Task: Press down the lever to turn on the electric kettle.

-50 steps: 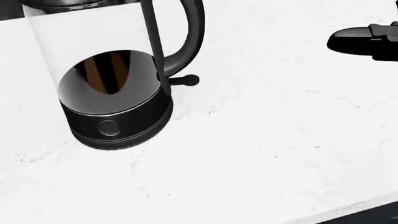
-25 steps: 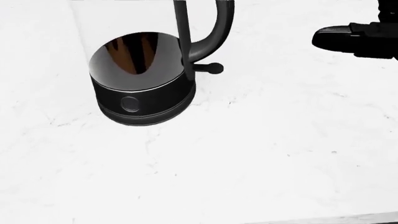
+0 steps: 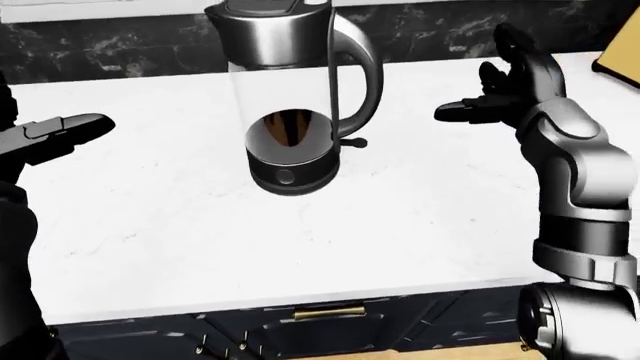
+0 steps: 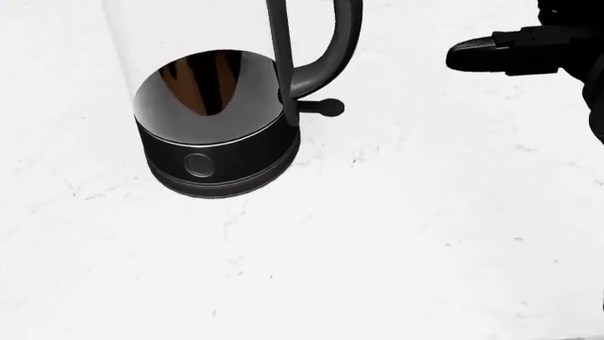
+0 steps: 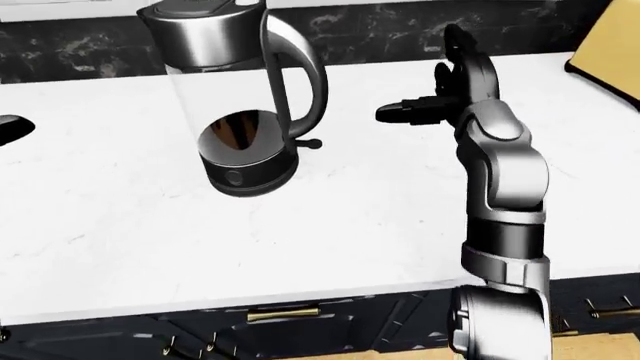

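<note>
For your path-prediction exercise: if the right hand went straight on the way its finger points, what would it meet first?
Probably the kettle's handle, above the lever. The right hand points toward view-left; depth is unclear.

The left-eye and right-eye views look from the robot's head height across the white counter (image 3: 420,217) toward the dark backsplash, taking in the whole electric kettle (image 3: 295,97) and both arms. The head view tilts steeply downward and sits far closer, sharing only the kettle's lower half, its lever (image 4: 321,108), surrounding countertop and the right hand.
</note>
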